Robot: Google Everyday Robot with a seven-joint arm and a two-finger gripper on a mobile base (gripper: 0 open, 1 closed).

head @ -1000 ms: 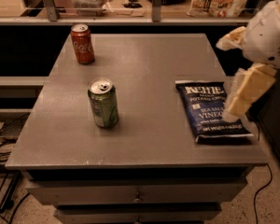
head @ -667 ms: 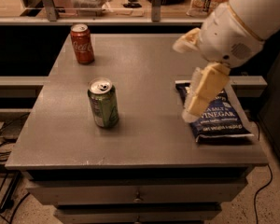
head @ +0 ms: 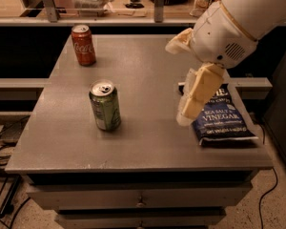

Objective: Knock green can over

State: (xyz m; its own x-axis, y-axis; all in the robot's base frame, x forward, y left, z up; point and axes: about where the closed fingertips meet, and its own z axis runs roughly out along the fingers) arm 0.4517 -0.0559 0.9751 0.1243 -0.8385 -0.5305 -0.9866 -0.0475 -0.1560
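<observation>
green can upright on table, claw released and empty, hovering apart to its right

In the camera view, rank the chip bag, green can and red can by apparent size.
1. chip bag
2. green can
3. red can: looks slightly smaller, but it stands farther back, so the cans may match.
The gripper hangs at the bag's left edge.
</observation>
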